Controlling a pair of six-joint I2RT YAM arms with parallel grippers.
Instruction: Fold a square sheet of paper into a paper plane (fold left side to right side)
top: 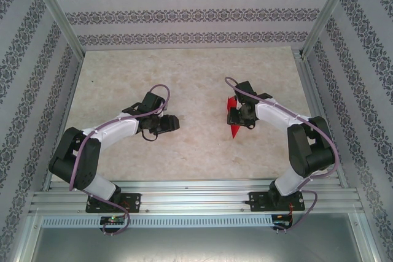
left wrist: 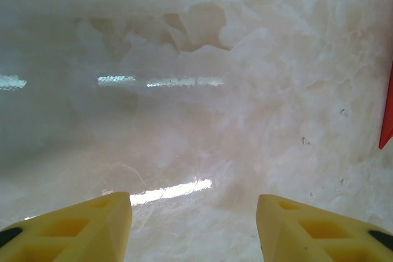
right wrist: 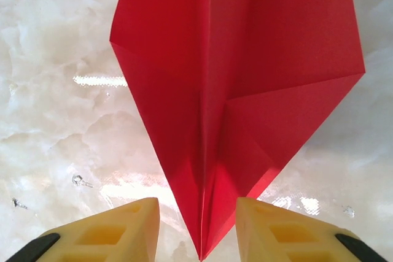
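The paper [right wrist: 245, 59] is already a pointed dart on the worktop [right wrist: 55, 121]; final folds probably remain. The right claw [right wrist: 196, 213] is spread astride its tip, the left claw [left wrist: 193, 213] spread, empty

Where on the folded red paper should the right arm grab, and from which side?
Probably the narrow pointed end of the red paper, pinched across its centre crease. Come in from the tip, along the crease: the right gripper has its fingers open either side of that point, and the paper widens farther up.
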